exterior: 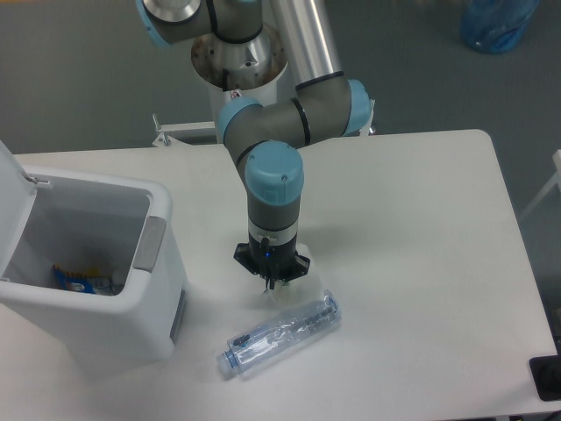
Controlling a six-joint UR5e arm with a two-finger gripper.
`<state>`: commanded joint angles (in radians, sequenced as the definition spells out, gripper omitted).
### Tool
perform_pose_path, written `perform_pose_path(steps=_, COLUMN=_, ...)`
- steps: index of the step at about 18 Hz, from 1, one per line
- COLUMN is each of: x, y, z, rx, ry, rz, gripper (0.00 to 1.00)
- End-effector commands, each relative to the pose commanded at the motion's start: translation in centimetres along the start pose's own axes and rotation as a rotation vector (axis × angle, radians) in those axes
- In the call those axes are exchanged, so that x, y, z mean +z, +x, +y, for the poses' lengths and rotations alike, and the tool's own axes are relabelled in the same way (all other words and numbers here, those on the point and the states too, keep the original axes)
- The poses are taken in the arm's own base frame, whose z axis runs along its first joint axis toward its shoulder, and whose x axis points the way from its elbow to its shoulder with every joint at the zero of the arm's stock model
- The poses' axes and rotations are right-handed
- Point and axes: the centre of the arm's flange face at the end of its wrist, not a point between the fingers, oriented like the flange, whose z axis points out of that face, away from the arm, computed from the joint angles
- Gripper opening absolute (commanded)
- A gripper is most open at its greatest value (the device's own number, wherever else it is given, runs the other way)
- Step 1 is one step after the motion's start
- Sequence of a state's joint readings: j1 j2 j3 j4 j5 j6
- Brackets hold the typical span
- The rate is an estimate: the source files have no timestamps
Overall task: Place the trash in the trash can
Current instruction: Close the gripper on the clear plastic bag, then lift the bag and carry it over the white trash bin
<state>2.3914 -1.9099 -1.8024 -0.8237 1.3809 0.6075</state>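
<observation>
My gripper (273,282) points straight down at the table's middle, its fingers drawn together on the whitish see-through plastic bag (287,297), which mostly hides under the fingers. The clear plastic water bottle (279,336) with a bluish label lies on its side just below the bag, its cap end pointing lower left. At the left stands the trash can (158,289), a white boxy bin with a grey side panel; its hinged lid (13,197) is swung up and open.
A blue and yellow item (79,281) lies inside the bin. The arm's base (238,61) stands behind the table. A blue bag (498,22) sits on the floor at the top right. A dark object (548,377) lies at the table's lower right corner.
</observation>
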Motion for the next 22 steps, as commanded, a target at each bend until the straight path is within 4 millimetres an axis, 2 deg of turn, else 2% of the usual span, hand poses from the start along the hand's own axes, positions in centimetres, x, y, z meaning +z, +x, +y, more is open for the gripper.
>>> perform_pose_path(steps=2, x=-2.2, y=-0.6, z=-0.4, rx=-0.044, ry=0.075, rz=0.034, gripper=0.0)
perform_pose_path(steps=5, x=-6.2, y=-1.5, z=-2.2, rx=-0.113, ry=0.199, rz=0.085, gripper=0.0)
perform_pose_path(steps=8, x=-10.5, y=-2.1, z=-4.6, rx=-0.188, ry=0.29, rz=0.078, gripper=0.0)
perform_pose_path(steps=10, x=-14.1, y=-2.3, z=-6.8, rx=-0.242, ry=0.37, rz=0.095, gripper=0.0)
perform_pose_path(steps=13, x=-18.6, y=-2.0, z=-9.1, rx=-0.3, ry=0.469, rz=0.145, gripper=0.0)
perform_pose_path(steps=15, x=-22.3, y=-0.9, z=-10.0, rx=-0.324, ry=0.533, rz=0.179, gripper=0.0)
perform_pose_path(steps=17, x=-25.4, y=1.0, z=-9.7, rx=-0.316, ry=0.577, rz=0.195, gripper=0.0)
perform_pose_path(steps=20, x=-28.2, y=3.4, z=-9.1, rx=-0.281, ry=0.617, rz=0.221, gripper=0.0)
perform_pose_path(steps=22, x=-29.1, y=5.7, z=-9.1, rx=-0.255, ry=0.628, rz=0.251, gripper=0.0)
